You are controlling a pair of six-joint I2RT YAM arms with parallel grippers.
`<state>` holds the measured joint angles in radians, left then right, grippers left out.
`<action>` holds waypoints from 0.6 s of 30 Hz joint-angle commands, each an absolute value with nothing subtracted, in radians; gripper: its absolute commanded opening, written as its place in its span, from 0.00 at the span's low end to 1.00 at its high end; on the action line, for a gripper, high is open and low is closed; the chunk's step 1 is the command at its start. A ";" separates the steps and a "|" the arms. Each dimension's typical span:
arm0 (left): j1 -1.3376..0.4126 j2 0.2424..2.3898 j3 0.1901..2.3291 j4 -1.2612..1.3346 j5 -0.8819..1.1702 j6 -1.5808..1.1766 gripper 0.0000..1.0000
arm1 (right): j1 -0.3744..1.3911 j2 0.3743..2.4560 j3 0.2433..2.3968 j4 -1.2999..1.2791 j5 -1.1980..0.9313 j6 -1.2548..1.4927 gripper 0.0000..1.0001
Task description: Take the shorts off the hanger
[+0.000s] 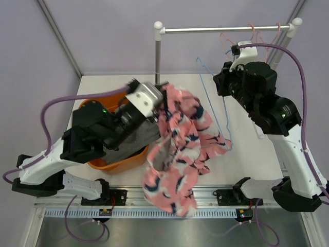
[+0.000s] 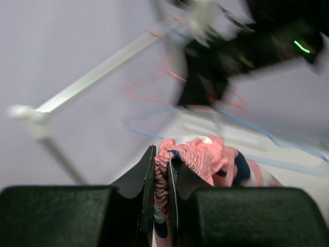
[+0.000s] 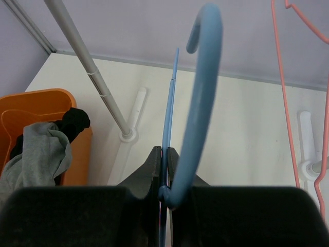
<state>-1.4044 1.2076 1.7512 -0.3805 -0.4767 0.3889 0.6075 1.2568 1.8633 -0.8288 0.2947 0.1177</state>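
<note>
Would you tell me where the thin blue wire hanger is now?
In the top view, the thin blue wire hanger hangs right of centre, pinched by the right gripper, beside the pink patterned shorts.

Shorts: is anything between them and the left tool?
Nothing visible does. The left tool is shut directly on the gathered edge of the shorts. The right tool clamps the hanger, away to the shorts' right.

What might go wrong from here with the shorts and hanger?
The shorts seem to touch the blue hanger at its lower end, so a pull by the left tool may snag and twist the thin wire out of the right tool. Their hem overhangs the table edge; dropped here, they could slide off.
</note>
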 commanded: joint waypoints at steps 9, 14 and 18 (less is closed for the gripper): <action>-1.315 1.256 1.928 0.564 -1.000 1.334 0.12 | 0.606 1.215 1.969 -0.864 0.223 0.138 0.00; -1.112 1.325 1.994 0.583 -1.055 1.356 0.09 | 0.607 1.250 2.032 -0.906 0.192 0.135 0.00; -0.941 1.451 2.142 0.614 -1.069 1.440 0.10 | 0.606 1.258 2.051 -0.911 0.183 0.132 0.00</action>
